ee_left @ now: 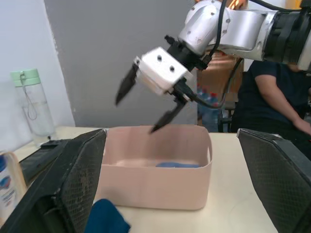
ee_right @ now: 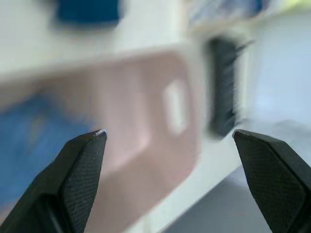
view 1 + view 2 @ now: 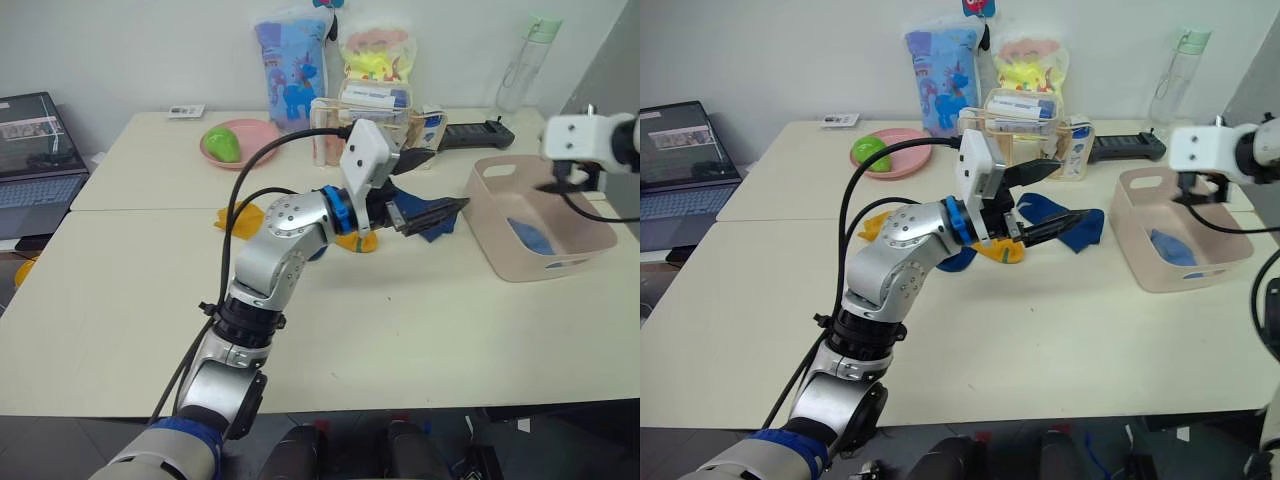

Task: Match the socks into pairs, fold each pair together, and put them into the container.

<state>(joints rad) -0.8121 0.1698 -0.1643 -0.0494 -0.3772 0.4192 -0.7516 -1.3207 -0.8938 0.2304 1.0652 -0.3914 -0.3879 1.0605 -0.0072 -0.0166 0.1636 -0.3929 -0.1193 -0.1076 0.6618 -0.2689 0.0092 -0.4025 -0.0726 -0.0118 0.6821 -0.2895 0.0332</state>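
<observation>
The pink container [image 3: 497, 243] holds a light blue pair [image 3: 531, 237]. Above it hangs the right gripper [image 1: 146, 107], fingers spread wide and empty. Beside the container, over the navy socks [image 3: 1072, 226], the left gripper [image 3: 1058, 226] gapes wide, holding nothing.

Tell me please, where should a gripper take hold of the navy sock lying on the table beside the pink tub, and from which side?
Probably from above, at the far raised edge of the navy sock. It lies crumpled and mostly flat on the table, so a side approach offers little to pinch. The left gripper hovers at it, open; the container stands apart to the right.
</observation>
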